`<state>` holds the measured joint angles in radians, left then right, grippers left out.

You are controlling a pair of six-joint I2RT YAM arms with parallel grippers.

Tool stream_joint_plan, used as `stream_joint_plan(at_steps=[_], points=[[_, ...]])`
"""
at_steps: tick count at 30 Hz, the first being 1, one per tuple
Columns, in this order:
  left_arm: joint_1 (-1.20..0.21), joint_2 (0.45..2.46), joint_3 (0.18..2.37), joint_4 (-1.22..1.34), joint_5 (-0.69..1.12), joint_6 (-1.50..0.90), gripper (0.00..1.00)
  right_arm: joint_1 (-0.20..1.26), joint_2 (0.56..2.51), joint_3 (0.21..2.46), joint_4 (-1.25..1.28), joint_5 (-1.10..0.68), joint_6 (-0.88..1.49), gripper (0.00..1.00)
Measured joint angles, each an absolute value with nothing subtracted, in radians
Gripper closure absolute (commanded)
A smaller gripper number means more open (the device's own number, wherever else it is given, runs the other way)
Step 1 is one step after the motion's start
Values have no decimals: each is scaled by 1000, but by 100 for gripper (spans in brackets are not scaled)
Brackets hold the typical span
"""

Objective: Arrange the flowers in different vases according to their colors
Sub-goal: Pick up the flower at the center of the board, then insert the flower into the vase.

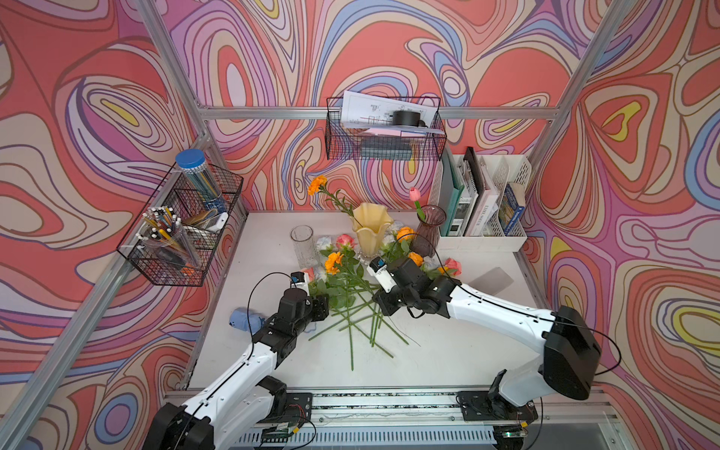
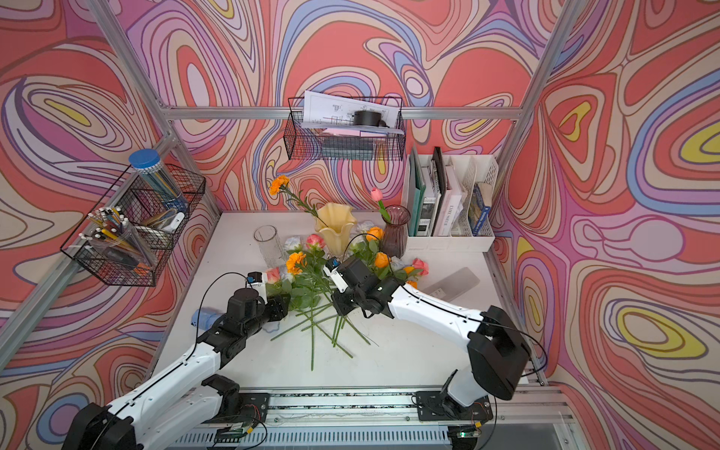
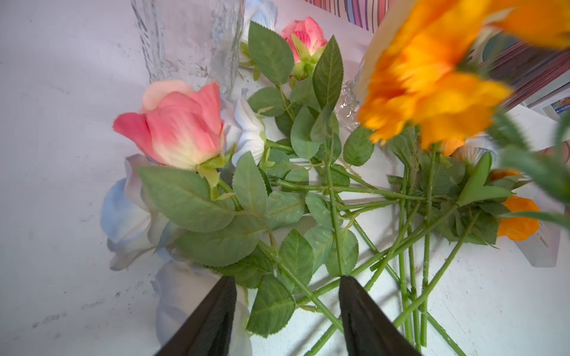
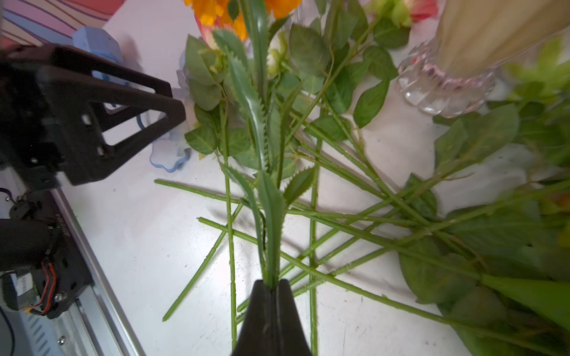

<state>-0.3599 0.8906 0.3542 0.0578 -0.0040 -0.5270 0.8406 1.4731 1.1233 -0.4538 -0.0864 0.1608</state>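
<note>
Sorting barely started: orange marigold (image 1: 317,184) in yellow vase (image 1: 370,233), pink tulip (image 1: 415,193) in purple vase (image 1: 428,230), clear vase (image 1: 304,245) empty, all near table (image 1: 448,350) back edge. Other flowers (image 1: 343,280) heaped mid-table. Right gripper (image 4: 271,282) pinching marigold stem (image 4: 271,215); left gripper (image 3: 287,277) half-wide, empty, above heap.

The clear glass vase (image 1: 304,244) stands empty, left of the middle in both top views. Right of it the yellow vase (image 1: 370,230) holds an orange marigold (image 1: 317,184), and the purple vase (image 1: 428,232) a pink tulip (image 1: 415,193). Below lie mixed flowers (image 1: 345,286) (orange, pink, white), stems crossed. A second marigold (image 1: 334,262) is held up by its stem.
</note>
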Motion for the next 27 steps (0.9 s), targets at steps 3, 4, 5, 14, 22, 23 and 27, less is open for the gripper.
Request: stream_joint_plan(at_steps=[3, 4, 5, 14, 22, 23, 27], points=[[-359, 854, 354, 56, -12, -527, 40, 840, 1413, 1181, -505, -38, 130, 100], [-359, 847, 354, 56, -12, -527, 40, 840, 1402, 1205, -515, -24, 119, 100], [-359, 845, 354, 57, -11, -527, 40, 839, 1396, 1236, -527, -10, 107, 100], [-359, 961, 352, 117, 60, -527, 40, 730, 1434, 1552, -322, 29, 17, 100], [-359, 967, 345, 147, 99, -524, 40, 591, 1681, 1746, -1, -12, 46, 100], [-359, 967, 344, 148, 101, -524, 40, 580, 1716, 1750, 28, -20, 58, 100], [-359, 970, 337, 152, 102, -523, 40, 552, 1831, 1750, 135, -48, 109, 100]])
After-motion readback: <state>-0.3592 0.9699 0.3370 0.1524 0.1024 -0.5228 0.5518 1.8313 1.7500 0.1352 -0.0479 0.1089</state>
